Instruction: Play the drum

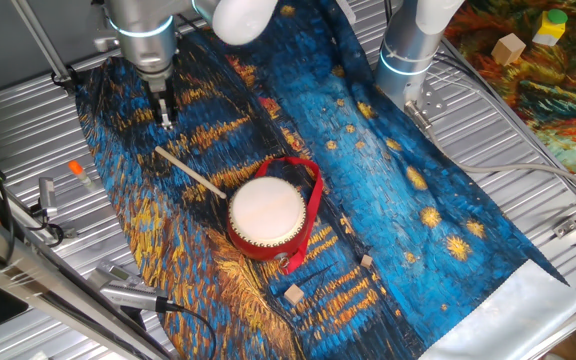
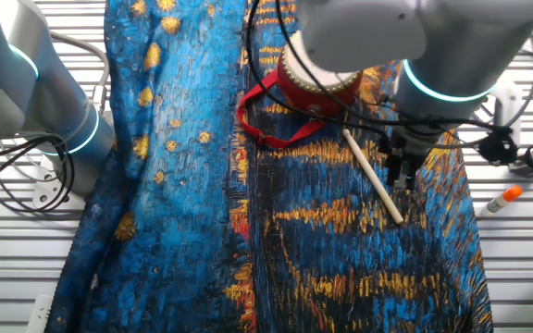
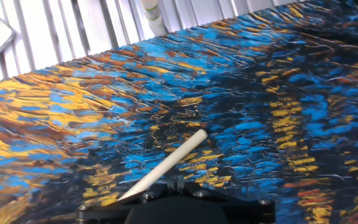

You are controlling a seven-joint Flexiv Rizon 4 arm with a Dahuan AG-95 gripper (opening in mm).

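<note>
The drum [image 1: 266, 214], with a red body, a cream skin and a red ribbon [image 1: 313, 205], stands on the blue and yellow painted cloth [image 1: 388, 170]. In the other fixed view the drum [image 2: 315, 86] is partly hidden by my arm. A thin wooden stick [image 1: 190, 172] lies on the cloth, one end beside the drum, and it also shows in the other fixed view [image 2: 374, 178] and the hand view [image 3: 166, 163]. My gripper [image 1: 165, 118] hangs just above the stick's far end [image 2: 402, 174], apart from it. Its fingers look shut and empty.
A second arm's base [image 1: 408, 50] stands at the cloth's far side. Two small wooden blocks [image 1: 293, 293] lie on the cloth near the drum. An orange-capped marker [image 1: 76, 170] lies on the metal slats. Coloured blocks [image 1: 550, 25] sit on another cloth.
</note>
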